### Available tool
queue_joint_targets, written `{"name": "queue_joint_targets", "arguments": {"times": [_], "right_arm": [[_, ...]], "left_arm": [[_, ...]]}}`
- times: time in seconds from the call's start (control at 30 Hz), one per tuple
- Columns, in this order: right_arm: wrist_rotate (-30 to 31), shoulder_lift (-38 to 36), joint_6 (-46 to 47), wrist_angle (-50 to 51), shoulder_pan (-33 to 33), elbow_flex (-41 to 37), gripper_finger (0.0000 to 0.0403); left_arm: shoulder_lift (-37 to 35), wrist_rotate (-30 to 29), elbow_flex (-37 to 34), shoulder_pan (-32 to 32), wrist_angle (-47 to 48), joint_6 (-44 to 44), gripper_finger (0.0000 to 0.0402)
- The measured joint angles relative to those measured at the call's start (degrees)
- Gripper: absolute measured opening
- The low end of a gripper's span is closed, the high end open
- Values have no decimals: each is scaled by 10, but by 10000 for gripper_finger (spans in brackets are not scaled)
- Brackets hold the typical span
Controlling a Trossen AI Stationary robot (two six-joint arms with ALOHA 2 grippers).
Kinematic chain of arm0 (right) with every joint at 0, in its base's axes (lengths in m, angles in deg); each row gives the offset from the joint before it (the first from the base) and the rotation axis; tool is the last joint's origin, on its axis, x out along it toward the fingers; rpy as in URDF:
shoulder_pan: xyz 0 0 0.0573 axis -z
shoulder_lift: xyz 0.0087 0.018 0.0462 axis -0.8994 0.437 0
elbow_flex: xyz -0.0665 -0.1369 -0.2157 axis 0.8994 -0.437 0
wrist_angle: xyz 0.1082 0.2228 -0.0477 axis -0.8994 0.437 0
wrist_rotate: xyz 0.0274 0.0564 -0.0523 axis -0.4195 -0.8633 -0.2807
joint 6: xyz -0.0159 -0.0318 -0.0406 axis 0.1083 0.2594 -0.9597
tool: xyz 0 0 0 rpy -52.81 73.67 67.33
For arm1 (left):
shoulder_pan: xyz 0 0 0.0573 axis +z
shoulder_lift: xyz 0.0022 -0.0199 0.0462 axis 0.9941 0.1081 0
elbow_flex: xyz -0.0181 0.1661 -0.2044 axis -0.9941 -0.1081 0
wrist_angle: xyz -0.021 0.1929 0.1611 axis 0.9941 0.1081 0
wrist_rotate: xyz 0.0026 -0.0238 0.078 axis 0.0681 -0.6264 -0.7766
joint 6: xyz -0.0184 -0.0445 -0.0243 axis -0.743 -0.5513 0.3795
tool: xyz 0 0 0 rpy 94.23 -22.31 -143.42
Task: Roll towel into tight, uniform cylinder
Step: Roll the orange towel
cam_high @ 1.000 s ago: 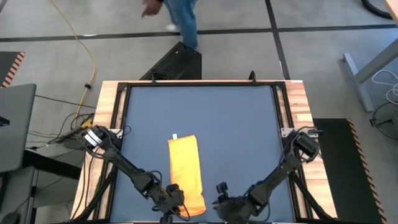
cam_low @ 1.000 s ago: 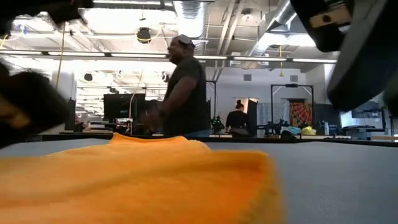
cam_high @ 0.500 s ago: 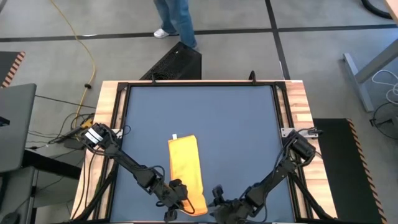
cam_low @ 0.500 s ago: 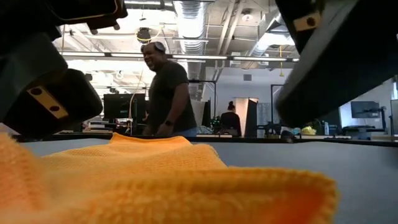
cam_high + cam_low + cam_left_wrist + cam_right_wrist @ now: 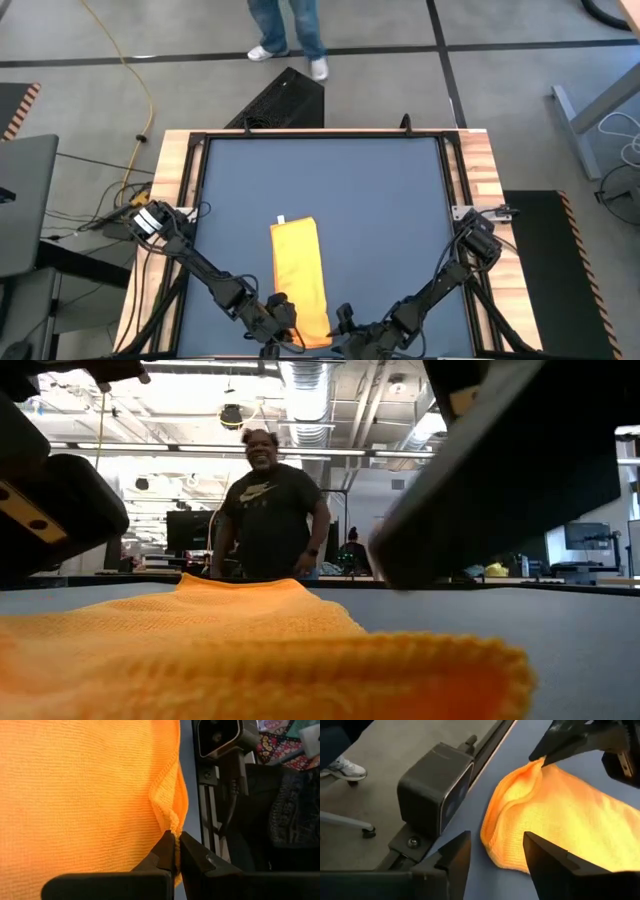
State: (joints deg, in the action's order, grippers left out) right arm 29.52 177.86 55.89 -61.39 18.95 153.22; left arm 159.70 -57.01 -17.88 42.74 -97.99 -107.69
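The yellow towel (image 5: 300,275) lies as a long folded strip on the dark blue mat (image 5: 380,200). It runs from its far end, where the white tag (image 5: 281,218) is, to the table's near edge. My left gripper (image 5: 175,840) is shut on the towel's near end, also seen in the right wrist view (image 5: 540,757). My right gripper (image 5: 492,852) stands open just off the towel's near right corner (image 5: 495,855), low over the mat and touching nothing. In the low view the towel's (image 5: 250,660) near edge bulges up in the foreground. My left gripper pinches a puckered bit of the towel's near edge (image 5: 172,826), toward its left corner, between its two fingertips. The fingers slant down from the table's left. That bit of the towel's edge (image 5: 532,767) stands raised in a small peak, while the rest of the towel lies on the mat.
A small grey camera box (image 5: 435,790) sits on the black rail at the near edge, close to both grippers. A person (image 5: 265,510) stands beyond the far edge. Bare mat (image 5: 330,170) lies to the far side and on both sides of the towel.
My right gripper has sunk and come toward the towel's near right corner from the right. My left gripper keeps its hold. The towel's near edge, already raised a second ago, still stands bunched up, and its far part has stayed in place.
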Motion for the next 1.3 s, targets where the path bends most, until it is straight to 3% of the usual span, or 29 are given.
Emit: {"name": "queue_joint_targets", "arguments": {"times": [0.2,0.5,0.77,1.07,1.3], "right_arm": [[-1,0,31,7,7,0,158],[-32,0,133,6,22,0,15],[-67,0,297,-11,41,0,16],[-155,-1,434,-48,74,0,11],[-155,-1,512,-5,95,0,11]], "left_arm": [[0,-56,0,-21,0,-3,0],[0,-149,0,-70,-1,-53,0],[0,-167,0,-99,14,-83,0],[0,-173,0,-104,35,-79,0],[0,-161,0,-107,47,-107,0]]}}
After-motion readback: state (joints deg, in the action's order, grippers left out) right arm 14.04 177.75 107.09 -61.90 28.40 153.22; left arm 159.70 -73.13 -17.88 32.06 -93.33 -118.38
